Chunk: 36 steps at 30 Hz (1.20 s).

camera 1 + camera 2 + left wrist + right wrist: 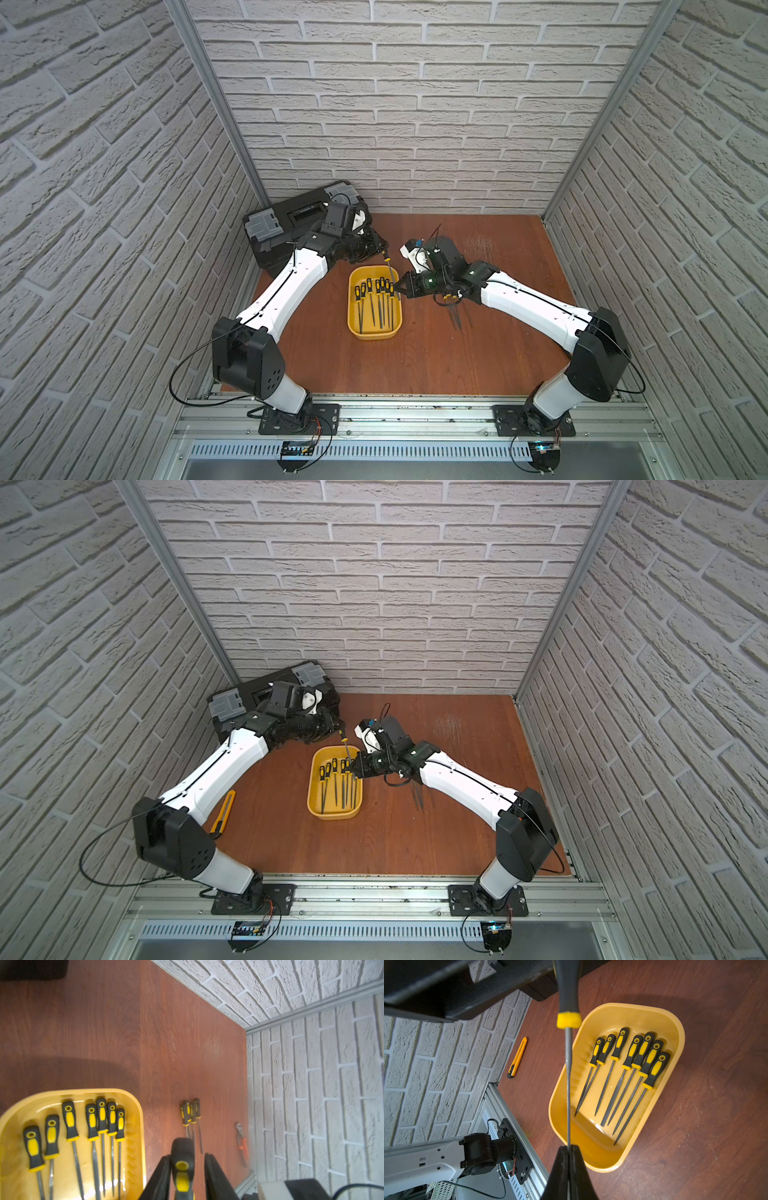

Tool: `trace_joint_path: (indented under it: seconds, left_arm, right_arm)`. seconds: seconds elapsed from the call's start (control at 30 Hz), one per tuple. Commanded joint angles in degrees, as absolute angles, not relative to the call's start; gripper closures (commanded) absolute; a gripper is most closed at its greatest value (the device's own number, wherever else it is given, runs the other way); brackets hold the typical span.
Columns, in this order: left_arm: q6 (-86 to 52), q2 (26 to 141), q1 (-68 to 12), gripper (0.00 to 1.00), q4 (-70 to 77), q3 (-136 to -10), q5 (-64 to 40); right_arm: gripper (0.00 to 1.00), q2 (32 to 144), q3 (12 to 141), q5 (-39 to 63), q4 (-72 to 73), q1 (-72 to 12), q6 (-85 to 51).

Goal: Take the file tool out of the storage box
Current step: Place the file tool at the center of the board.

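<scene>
file tool (392, 275): over storage box (374, 332) rim | right end effector (400, 287): clamped on shaft

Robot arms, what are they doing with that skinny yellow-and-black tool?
It looks like they are passing a file from one arm to the other, just above the edge of the yellow storage box. The right pincer is shut on the file's thin metal end. The left pincer stands open around its handle, with a gap on one side. Seven more files lie in the box, and a few others lie out on the table.
</scene>
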<state>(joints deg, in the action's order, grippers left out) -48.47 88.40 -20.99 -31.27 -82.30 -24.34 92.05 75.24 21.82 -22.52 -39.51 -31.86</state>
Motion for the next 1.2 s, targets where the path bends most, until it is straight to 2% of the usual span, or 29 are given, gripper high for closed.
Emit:
trace_joint_path:
  seconds: [0.0, 0.3, 0.37, 0.43, 0.6, 0.67, 0.97, 1.17]
  left_arm:
    - [-48.14, 87.35, -20.65, 0.59, -28.92, -82.05, -25.14]
    - [-46.81, 88.11, -20.23, 0.34, -30.72, -83.62, -24.77]
    - [-45.57, 88.15, -20.04, 0.31, -32.99, -84.61, -23.74]
    - [-44.45, 87.92, -19.71, 0.27, -34.38, -85.00, -23.18]
    - [-42.18, 87.41, -18.31, 0.07, -36.92, -85.21, -23.02]
    - [-41.28, 87.50, -18.03, 0.02, -37.89, -85.31, -22.91]
    - [-38.85, 88.29, -17.58, 0.02, -39.70, -85.42, -23.63]
    - [-38.23, 88.32, -17.58, 0.01, -40.15, -85.78, -24.26]
  right_arm:
    - [0.97, 91.28, 77.28, 21.70, -22.56, -39.98, -30.30]
    - [0.97, 89.83, 77.82, 18.46, -26.10, -39.95, -29.05]
    - [0.97, 89.41, 78.17, 16.69, -28.15, -39.98, -28.53]
    - [0.97, 89.08, 78.39, 14.35, -30.80, -39.97, -28.03]
    - [0.97, 87.35, 77.89, 5.13, -39.27, -39.98, -27.09]
    - [0.97, 86.47, 76.93, 0.54, -42.33, -39.94, -26.91]
    - [0.97, 84.82, 69.40, -10.27, -46.16, -39.94, -29.22]
    - [0.97, 86.51, 65.95, -11.09, -44.39, -39.49, -31.97]
